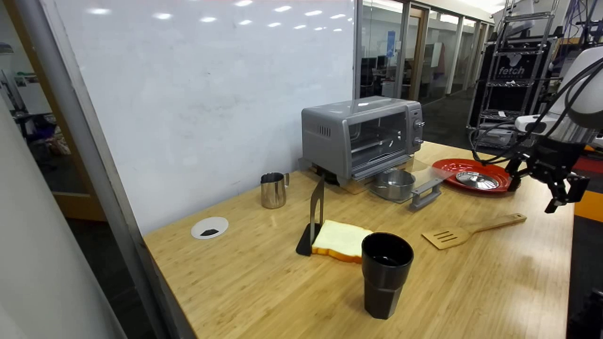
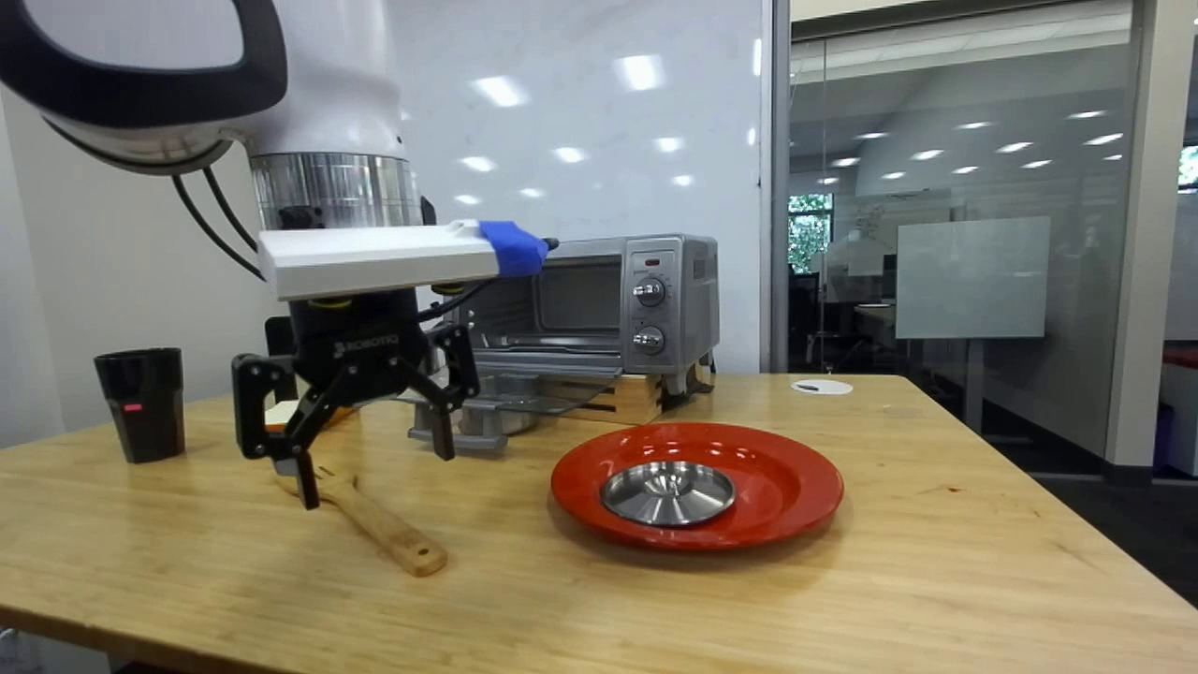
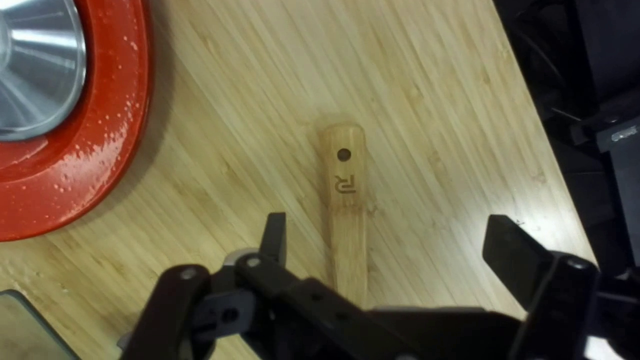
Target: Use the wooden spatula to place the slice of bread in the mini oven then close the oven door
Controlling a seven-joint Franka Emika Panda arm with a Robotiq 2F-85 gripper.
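I have the jaws spread wide apart above the spatula point(image 1: 480, 226), whose handle point(image 3: 348, 215) points toward the edge of the bench point(image 1: 273, 292) opposite the whiteboard point(image 1: 202, 108). The oven point(image 1: 341, 141) stands near the whiteboard edge, its door point(image 2: 562, 391) folded down; the bread point(image 1: 341, 238) lies well in from that edge.

Arm shell point(image 2: 342, 84): white, smooth and rounded, with a thick black band point(image 2: 265, 54)
Wrist collar point(image 2: 337, 192): shiny silver metal
Wrist bar point(image 2: 374, 262): white and boxy, blue wrap point(image 2: 513, 248) at one end
Cables point(image 2: 194, 215): thin, black
Claw point(image 2: 374, 466): black jointed links, pale "ROBOTIQ" lettering point(image 2: 366, 345)
Screws point(image 3: 188, 273): round, silvery, at the joints
Fingertips point(image 2: 307, 483): black, slim, straight-edged
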